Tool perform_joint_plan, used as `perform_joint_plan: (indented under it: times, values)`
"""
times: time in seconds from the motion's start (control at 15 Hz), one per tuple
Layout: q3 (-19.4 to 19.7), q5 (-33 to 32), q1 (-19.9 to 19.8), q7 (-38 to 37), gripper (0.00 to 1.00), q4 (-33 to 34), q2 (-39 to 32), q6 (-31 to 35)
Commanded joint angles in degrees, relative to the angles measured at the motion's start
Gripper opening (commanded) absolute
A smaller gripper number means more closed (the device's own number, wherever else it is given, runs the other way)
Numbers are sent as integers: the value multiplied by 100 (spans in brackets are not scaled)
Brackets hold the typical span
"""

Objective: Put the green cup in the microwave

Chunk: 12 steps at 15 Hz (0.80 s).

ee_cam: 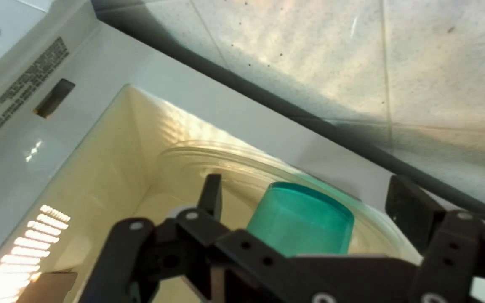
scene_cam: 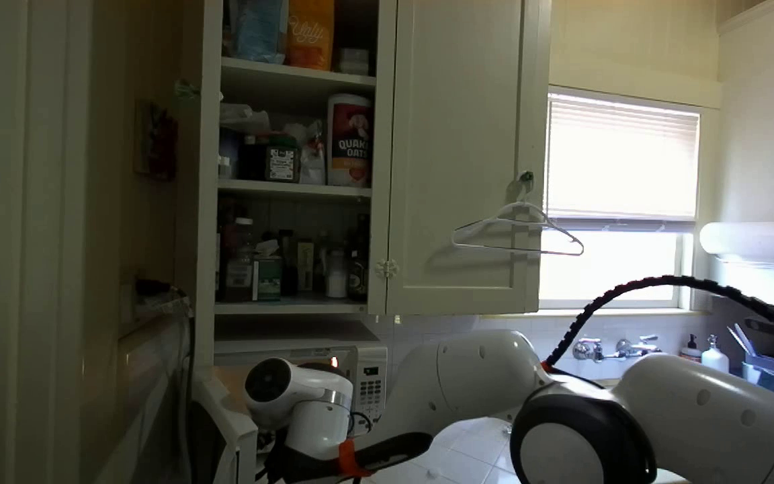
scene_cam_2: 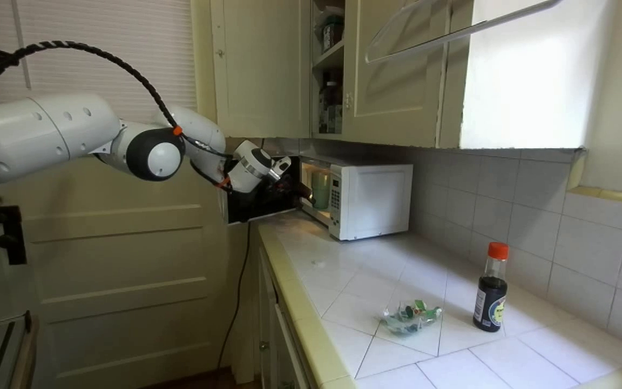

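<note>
The green cup is translucent teal and sits on the glass turntable inside the microwave. It also shows through the opening in an exterior view. The white microwave has its door swung open and its cavity lit. It also shows in an exterior view, partly behind the arm. My gripper is open, its two fingers apart on either side of the cup with visible gaps. In an exterior view the gripper is at the cavity opening. The lower part of the cup picture is hidden behind the gripper.
A red-capped dark sauce bottle and a crumpled clear plastic package are on the tiled counter. Cabinets hang above the microwave. A hanger hangs from a cabinet door. The open door is close beside the gripper.
</note>
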State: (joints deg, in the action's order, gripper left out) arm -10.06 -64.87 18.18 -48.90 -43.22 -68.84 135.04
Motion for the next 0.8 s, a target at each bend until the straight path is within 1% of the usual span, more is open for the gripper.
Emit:
perform_joint_plan:
  times: [0.0, 0.33, 0.53, 0.6, 0.67, 0.73]
  values:
    - [211, -200, 49, -848, 100, -1363, 899, -451]
    - [221, -260, 47, -1519, 100, -2557, 1605, -857]
    - [223, -226, 53, -2297, 100, -3303, 2071, -1113]
    - [246, -157, 78, -2750, 100, -3548, 2246, -1339]
    - [415, 15, 195, -1992, 100, -2633, 1641, -1011]
    - [429, 15, 207, -2089, 100, -2762, 1736, -1055]
